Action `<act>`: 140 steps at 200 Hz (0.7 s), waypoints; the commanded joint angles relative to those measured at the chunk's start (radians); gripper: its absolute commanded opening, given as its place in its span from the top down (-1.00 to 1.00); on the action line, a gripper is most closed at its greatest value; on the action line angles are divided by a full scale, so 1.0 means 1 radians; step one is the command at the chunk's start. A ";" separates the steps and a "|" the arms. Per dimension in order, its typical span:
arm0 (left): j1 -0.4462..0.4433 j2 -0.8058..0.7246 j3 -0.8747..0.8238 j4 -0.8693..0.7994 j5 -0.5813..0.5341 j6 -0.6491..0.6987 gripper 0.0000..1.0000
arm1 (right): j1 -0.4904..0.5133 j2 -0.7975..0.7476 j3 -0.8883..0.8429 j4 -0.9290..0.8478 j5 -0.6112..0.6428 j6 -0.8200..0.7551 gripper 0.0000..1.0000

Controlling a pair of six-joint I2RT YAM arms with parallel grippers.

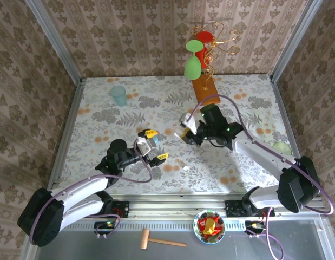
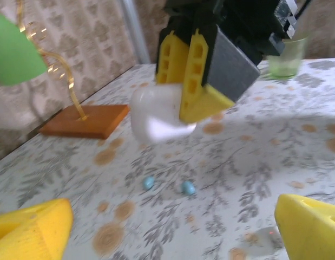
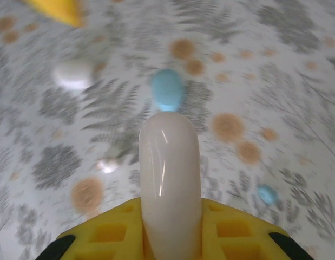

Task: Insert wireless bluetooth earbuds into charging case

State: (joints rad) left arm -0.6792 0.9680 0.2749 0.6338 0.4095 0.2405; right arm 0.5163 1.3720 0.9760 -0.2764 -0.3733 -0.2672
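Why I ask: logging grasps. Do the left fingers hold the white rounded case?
No, the white rounded case sits between the right arm's yellow fingers.

White-and-black arms (image 1: 80, 197) carry purple cables (image 1: 129, 181); left hand (image 1: 155, 145) and right hand (image 1: 184, 130) bear yellow fingers (image 2: 195, 76).

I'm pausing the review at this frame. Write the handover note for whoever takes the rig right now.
Left gripper: open, empty.
Right gripper: shut on the white case, held above the table.
Buds: a pale blue bud and a second one lie loose on the table; a small white bud lies nearby.
Done: case picked up.
Left: seat the loose buds in the case. I cannot tell whether its lid is open.
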 commanded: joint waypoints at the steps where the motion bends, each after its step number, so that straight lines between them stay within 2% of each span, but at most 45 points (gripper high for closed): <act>1: -0.001 -0.001 -0.022 0.020 -0.189 0.000 -0.96 | -0.087 0.087 0.016 0.117 0.043 0.396 0.56; 19: -0.005 0.034 -0.027 0.034 -0.254 -0.019 -1.00 | -0.159 0.166 0.030 0.119 0.049 0.578 0.65; 45: -0.009 0.082 -0.029 0.065 -0.257 -0.044 -1.00 | -0.249 0.260 0.024 0.177 0.021 0.762 0.66; 112: -0.008 0.137 -0.025 0.079 -0.246 -0.100 -1.00 | -0.371 0.498 0.098 0.212 0.039 0.818 0.61; 130: -0.005 0.131 -0.018 0.055 -0.267 -0.128 -1.00 | -0.385 0.525 0.100 0.218 0.061 0.827 0.56; 140: 0.002 0.125 -0.005 0.010 -0.283 -0.156 -1.00 | -0.393 0.522 0.092 0.215 0.079 0.829 0.46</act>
State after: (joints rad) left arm -0.6807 1.1007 0.2562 0.6834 0.1665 0.1585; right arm 0.1383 1.8744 1.0542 -0.0628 -0.3443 0.5236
